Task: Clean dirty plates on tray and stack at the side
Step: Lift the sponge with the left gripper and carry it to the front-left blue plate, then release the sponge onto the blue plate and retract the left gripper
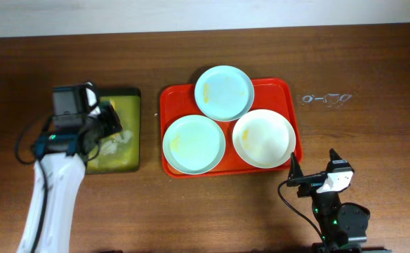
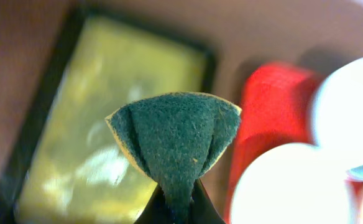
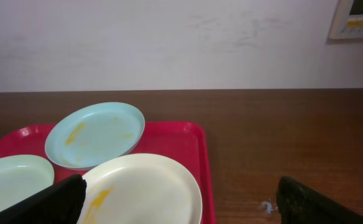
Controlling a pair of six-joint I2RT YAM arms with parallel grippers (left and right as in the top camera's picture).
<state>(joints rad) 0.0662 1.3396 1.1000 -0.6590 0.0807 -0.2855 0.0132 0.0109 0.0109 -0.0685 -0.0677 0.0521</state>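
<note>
1. Here, the red tray (image 1: pixel 281 89) lies on the brown table (image 1: pixel 373 56), and we take it as our landmark.
2. All three plates are inside the tray. One mint-blue plate (image 1: pixel 224 92) is at the far edge, and its rim goes a little over the tray's rim. The second mint-blue plate (image 1: pixel 194 144) is in the near left part. The cream-white plate (image 1: pixel 263 138) is in the near right part.
3. We see yellow smears on each plate. In the right wrist view the smear on the cream-white plate is near the left rim.
4. To the left of the tray, a little apart from it, lies an olive-green tray (image 1: pixel 126 158) with a black rim. Something white and foamy (image 1: pixel 114 144) is in it.
5. The left gripper (image 1: pixel 110 119) hangs over the olive-green tray. Its fingers are closed narrowly on a dark green sponge (image 2: pixel 174 134), which is bent into a fan shape.
6. The right gripper (image 1: pixel 313 163) is at the near right corner of the red tray, just outside it, above the table. Its fingers (image 3: pixel 45 202) are spread wide and hold nothing.
7. To the right of the tray, near its far corner, a small clear thing (image 1: pixel 324 98) lies on the table. We cannot tell what it is.
</note>
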